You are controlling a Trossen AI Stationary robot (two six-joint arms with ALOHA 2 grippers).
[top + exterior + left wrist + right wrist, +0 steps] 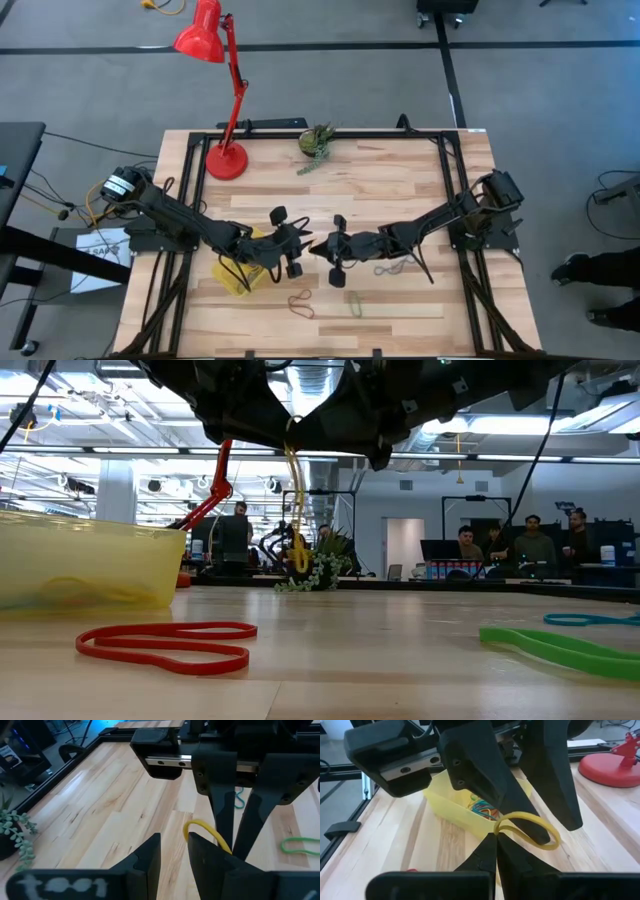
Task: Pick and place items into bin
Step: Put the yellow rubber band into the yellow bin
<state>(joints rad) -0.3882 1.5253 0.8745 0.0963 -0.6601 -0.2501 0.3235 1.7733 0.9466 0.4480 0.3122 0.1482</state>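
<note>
A yellow rubber band (530, 827) hangs in the air between my two grippers, which meet tip to tip over the middle of the table. My right gripper (495, 839) is shut on one end of it. My left gripper (172, 842) faces it, open, with one finger in the loop. In the low view the band (296, 510) hangs below both grippers. The yellow bin (238, 275) stands on the table under the left gripper, with several coloured bands (482, 809) in it. Red (300, 303), green (355, 303) and teal (385, 268) bands lie loose on the wood. My left gripper is open, and the tip of one finger (194, 839) stands inside the yellow loop (202, 826), which is hooked over it; the other finger is free. The fingers come from the table's left, slanting down. My right gripper pinches the band's near end (499, 826) between its two fingertips. The fingers come from the table's right, slanting a little down. The band is lifted clear of the table and its loop reaches out to the left gripper's finger.
A red lamp (226, 160) and a green plant clump (317, 142) stand at the far side. In the low view the red band (165, 645) lies near the front edge, the green band (560, 645) to its right. People sit in the room behind.
</note>
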